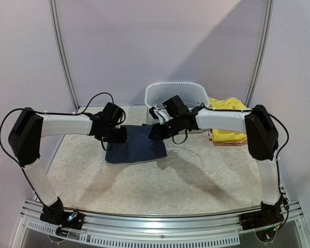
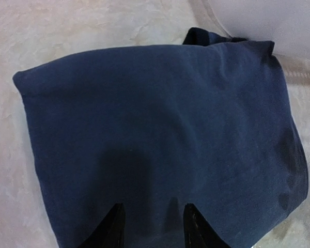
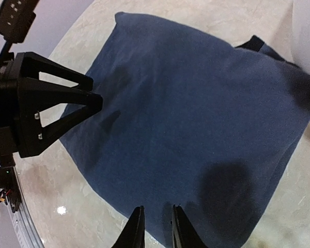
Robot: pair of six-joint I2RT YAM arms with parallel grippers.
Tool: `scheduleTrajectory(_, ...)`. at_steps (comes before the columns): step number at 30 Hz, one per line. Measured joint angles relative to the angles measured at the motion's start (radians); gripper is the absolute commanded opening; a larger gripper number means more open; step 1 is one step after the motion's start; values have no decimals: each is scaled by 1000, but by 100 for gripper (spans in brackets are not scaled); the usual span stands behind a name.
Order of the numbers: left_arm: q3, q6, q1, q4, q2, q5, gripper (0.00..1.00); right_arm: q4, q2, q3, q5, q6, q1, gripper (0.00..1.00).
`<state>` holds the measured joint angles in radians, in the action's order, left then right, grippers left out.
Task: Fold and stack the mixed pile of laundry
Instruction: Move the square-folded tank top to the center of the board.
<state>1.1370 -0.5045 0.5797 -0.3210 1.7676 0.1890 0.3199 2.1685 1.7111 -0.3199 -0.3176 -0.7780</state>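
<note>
A folded navy garment (image 1: 138,148) lies flat in the middle of the table, a dark strap showing at its far edge (image 2: 196,36). No print shows on it. My left gripper (image 1: 122,135) hovers over its left edge, open, and the left wrist view shows only cloth (image 2: 160,119) under the gap (image 2: 152,211). My right gripper (image 1: 156,131) hangs over the garment's right edge. Its fingers (image 3: 157,211) stand narrowly apart above the cloth (image 3: 196,103), holding nothing. The left gripper (image 3: 57,106) also appears in the right wrist view.
A white plastic basin (image 1: 175,92) stands just behind the garment, its wall close in both wrist views (image 2: 268,20) (image 3: 307,26). Yellow clothes (image 1: 227,106) lie stacked on something reddish (image 1: 219,140) at the right. Marbled tabletop (image 1: 160,181) spreads in front.
</note>
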Motion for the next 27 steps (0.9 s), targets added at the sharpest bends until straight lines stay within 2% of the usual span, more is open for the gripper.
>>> scheduleTrajectory(9, -39, -1, 6, 74, 87, -52, 35, -29, 87, -46, -34, -22, -1, 18)
scheduleTrajectory(18, -87, -1, 34, 101, 100, -51, 34, -91, 91, -137, -31, -50, -1, 15)
scheduleTrajectory(27, -180, -9, 132, 145, 48, 0, 31, -225, -39, -379, -29, -117, -10, 14)
